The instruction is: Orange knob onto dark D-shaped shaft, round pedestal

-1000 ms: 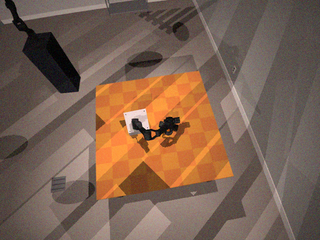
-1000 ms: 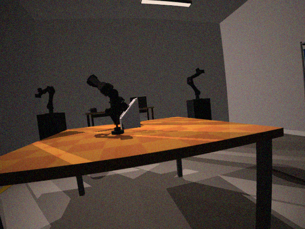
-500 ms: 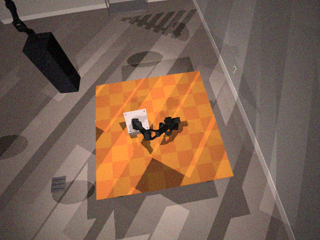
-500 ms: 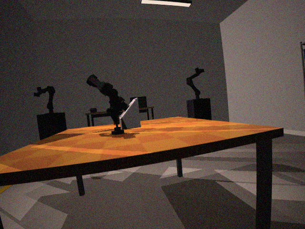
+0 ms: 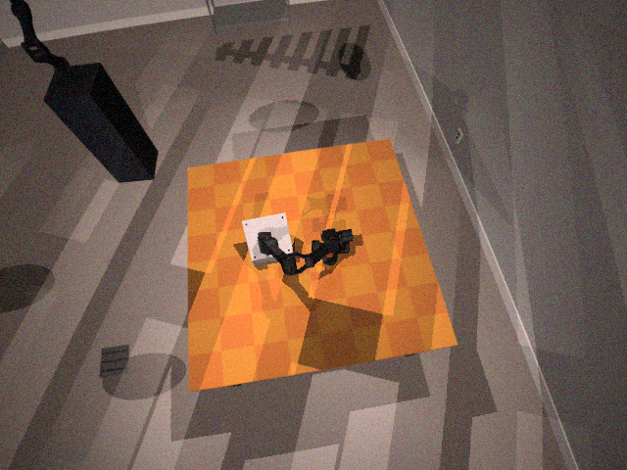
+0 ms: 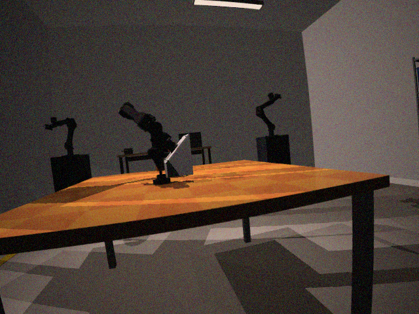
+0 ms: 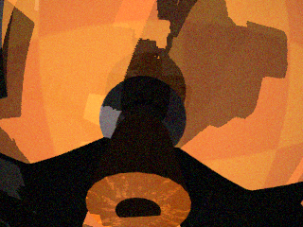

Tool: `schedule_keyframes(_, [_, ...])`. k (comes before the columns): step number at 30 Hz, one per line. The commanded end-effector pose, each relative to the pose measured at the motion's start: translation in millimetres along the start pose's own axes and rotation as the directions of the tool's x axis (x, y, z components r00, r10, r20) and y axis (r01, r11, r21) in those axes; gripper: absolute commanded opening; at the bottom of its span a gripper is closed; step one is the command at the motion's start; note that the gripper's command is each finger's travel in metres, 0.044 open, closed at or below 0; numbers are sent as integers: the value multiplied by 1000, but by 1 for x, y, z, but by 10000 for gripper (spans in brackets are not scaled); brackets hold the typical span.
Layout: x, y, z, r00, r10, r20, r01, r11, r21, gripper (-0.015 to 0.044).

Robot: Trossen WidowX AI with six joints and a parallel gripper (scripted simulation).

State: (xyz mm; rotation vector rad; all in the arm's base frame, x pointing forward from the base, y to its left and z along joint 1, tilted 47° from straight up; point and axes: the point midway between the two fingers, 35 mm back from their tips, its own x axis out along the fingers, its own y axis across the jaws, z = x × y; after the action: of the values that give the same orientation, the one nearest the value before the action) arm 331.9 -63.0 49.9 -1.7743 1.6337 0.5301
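The orange knob shows at the bottom of the wrist view, its near face lit and a dark D-shaped hole in it, flat edge toward the bottom of the picture. Its dark body points at the round pedestal and overlaps it. My gripper is shut on the knob, a black finger on each side, pointing down at the pedestal. The top and exterior views do not show the knob clearly. The shaft's flat side is hidden, and I cannot tell whether the shaft is in the hole.
A white slanted panel stands close beside the arm on the orange checkered table. The arm bends over between panel and pedestal. Dark shadows cross the table. Other arms on black stands are far off in the room.
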Motion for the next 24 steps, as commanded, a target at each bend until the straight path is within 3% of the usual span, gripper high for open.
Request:
schedule_keyframes(1, [1,0,1,1000,-1,-1,1,1000,-4,0])
schedule_keyframes(19, [-3,-1,-1,1000,-1,-1,1,1000,-4,0])
schedule_keyframes(24, [-3,-1,-1,1000,-1,-1,1,991,-132,0])
